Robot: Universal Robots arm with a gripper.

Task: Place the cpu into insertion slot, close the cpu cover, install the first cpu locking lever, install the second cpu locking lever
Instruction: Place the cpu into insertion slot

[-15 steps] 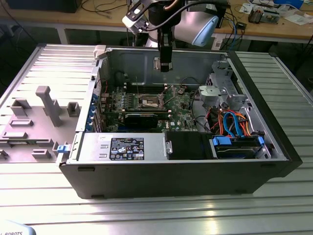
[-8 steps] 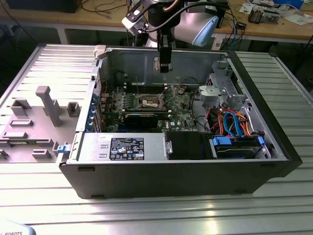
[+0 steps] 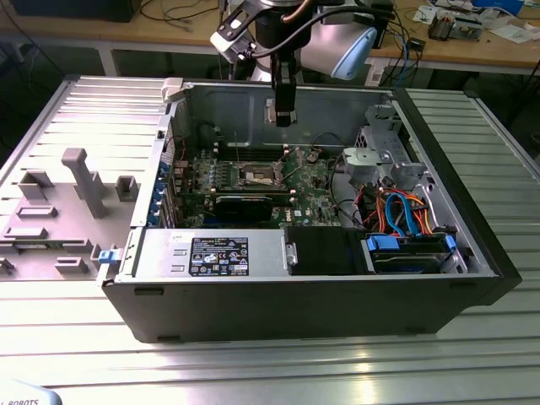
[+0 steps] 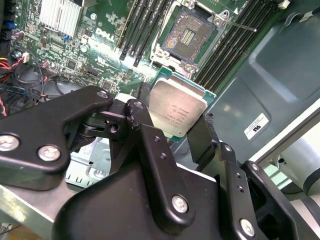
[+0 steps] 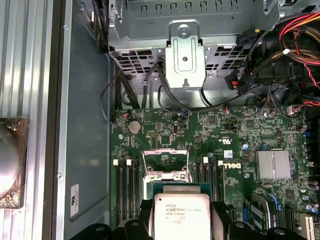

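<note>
One tool point(image 4: 174, 120), two black fingers point(image 4: 142, 117) pinching the single cpu point(image 4: 177, 106) by opposite edges, silver top facing wrist cams. Cpu hung in air inside open pc case point(image 3: 472, 245), above green board point(image 5: 235, 150), not seated. One slot point(image 4: 189, 35) on board, clear of cpu, contacts bare. One thin lever point(image 4: 239, 25) stuck out beside slot. Case sat on ribbed metal tabletop point(image 3: 337, 354).

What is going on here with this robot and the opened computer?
The arm's end effector grips the cpu by its edges and holds it above the green motherboard inside the open computer case. The insertion slot on the board is bare, with its contacts exposed. The cpu is not yet seated.
</note>
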